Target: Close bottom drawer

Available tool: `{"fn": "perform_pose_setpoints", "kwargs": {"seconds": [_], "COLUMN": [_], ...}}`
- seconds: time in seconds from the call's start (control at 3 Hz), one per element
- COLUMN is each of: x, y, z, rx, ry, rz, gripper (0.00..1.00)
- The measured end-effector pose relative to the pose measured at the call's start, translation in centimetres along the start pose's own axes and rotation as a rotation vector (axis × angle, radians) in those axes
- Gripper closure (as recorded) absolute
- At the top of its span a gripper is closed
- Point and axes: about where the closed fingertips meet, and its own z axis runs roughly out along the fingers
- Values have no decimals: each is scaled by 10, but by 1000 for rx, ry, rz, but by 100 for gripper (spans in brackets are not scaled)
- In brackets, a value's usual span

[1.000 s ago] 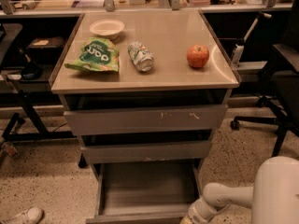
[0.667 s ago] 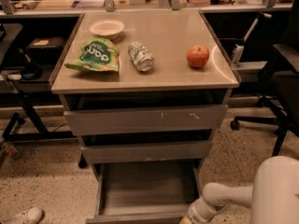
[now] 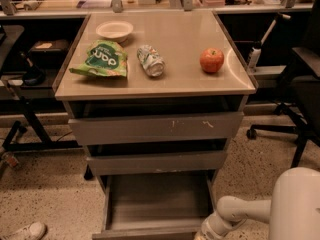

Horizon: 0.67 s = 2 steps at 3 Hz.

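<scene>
The bottom drawer (image 3: 156,200) is standing pulled well out, its shallow grey box showing, while the two drawers above (image 3: 155,128) are sitting only slightly forward. The robot's arm (image 3: 250,209) is reaching in low from the right. That is putting the pincer (image 3: 204,232) right by the drawer's front right corner, I'd guess so it can shove the front inward. Whether the pincer is open or closed, I cannot tell. Up on the table (image 3: 175,39), a bowl (image 3: 114,30), a green bag (image 3: 101,60), a can (image 3: 150,60) and an apple (image 3: 212,60) are sitting clear of any push below.
</scene>
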Motion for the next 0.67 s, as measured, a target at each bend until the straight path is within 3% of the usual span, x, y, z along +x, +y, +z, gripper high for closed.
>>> {"fn": "perform_pose_setpoints", "kwargs": {"seconds": [0.33,0.67], "x": [0,0], "y": [0,0], "z": [0,0], "rx": [0,0], "ry": [0,0], "rz": [0,0], "gripper": [0,0]}}
